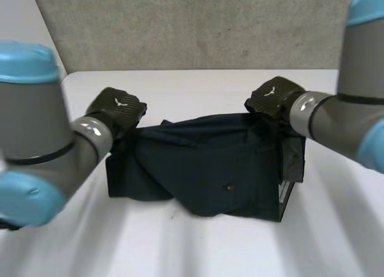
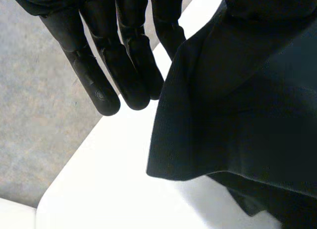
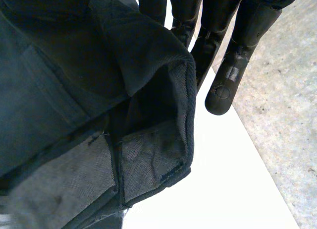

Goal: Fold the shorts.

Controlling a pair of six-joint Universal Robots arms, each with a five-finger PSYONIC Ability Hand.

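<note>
The dark navy shorts (image 1: 210, 163) are held over the middle of the white table (image 1: 198, 85), their far edge raised and the near part hanging in the air above the table. My left hand (image 1: 117, 112) is at the far left corner. In the left wrist view its straight fingers (image 2: 124, 65) stand beside the cloth (image 2: 247, 100), which is pinched at the thumb side and hangs down. My right hand (image 1: 273, 97) holds the far right corner. In the right wrist view the waistband (image 3: 74, 90), its grey lining showing, hangs from that hand (image 3: 233, 45).
Bare white table (image 2: 109, 189) lies under and around the shorts, with more of it beneath the right hand (image 3: 223, 189). A grey carpeted surface (image 1: 180, 25) runs beyond the table's far edge. Both arms reach in from the sides.
</note>
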